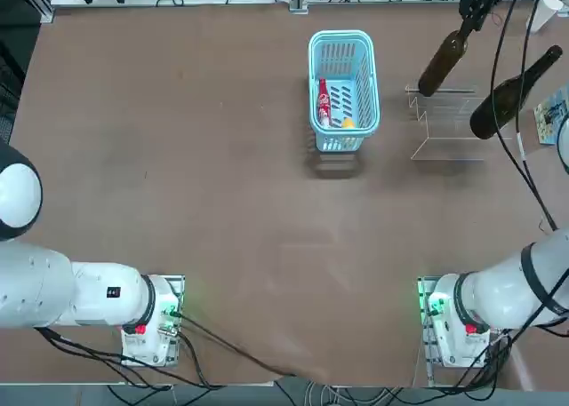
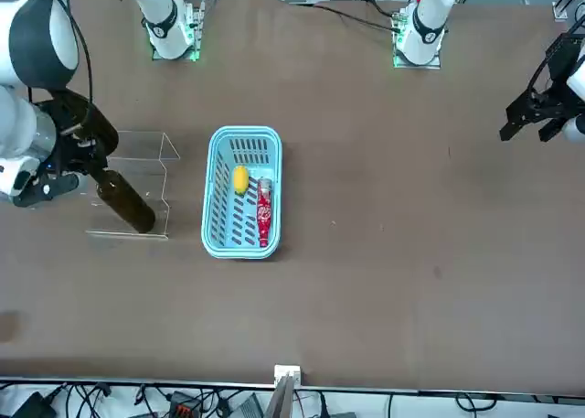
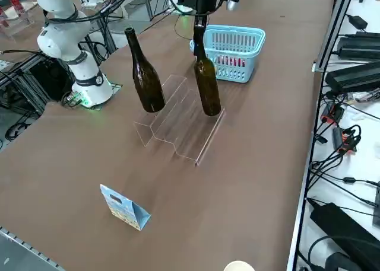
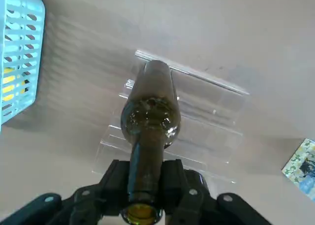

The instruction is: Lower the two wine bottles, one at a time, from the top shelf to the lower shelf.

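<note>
Near bottle [image 3: 147,75]: upright on the top shelf [image 3: 155,107], at the stand's end nearer the robot's edge of the table, apart from the gripper
Stand [image 1: 446,122]: clear stepped acrylic, on the table's [image 1: 222,202] right part toward the far edge, beside the basket
Lower shelf [image 3: 199,131]: the step on the stand's far-edge side; the held bottle's base is over or on it, contact cannot be told
Held bottle [image 3: 205,81]: upright at the stand's far end, neck up between the fingers
Gripper [image 4: 143,183]: clenched on the held bottle's neck just under the mouth, above the stand's far end
Basket [image 1: 343,43]: light blue, left of the stand, with a red bottle [image 1: 324,102] and a yellow item [image 2: 239,178] inside
Card [image 3: 123,207]: small blue folded one standing near the table's right edge
</note>
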Motion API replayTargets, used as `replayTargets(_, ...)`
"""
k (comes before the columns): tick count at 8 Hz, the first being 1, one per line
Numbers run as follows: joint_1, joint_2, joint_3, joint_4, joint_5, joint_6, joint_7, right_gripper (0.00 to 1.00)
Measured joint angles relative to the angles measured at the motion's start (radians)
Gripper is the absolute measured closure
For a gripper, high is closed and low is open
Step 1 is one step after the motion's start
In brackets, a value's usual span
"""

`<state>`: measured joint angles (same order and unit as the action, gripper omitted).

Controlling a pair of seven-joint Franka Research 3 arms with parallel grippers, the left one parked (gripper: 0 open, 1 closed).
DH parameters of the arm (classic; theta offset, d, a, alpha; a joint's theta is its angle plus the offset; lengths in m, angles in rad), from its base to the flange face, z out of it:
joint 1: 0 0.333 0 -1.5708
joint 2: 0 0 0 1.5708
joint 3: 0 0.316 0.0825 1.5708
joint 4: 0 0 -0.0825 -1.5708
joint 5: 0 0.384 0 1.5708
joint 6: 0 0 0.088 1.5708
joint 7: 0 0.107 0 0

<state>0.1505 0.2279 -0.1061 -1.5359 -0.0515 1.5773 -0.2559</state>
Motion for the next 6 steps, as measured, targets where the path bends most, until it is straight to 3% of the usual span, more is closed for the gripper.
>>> replayTargets(6, 0.001, 0.042, 0.000, 0.005, 0.000, 0.004, -0.037, 0.61)
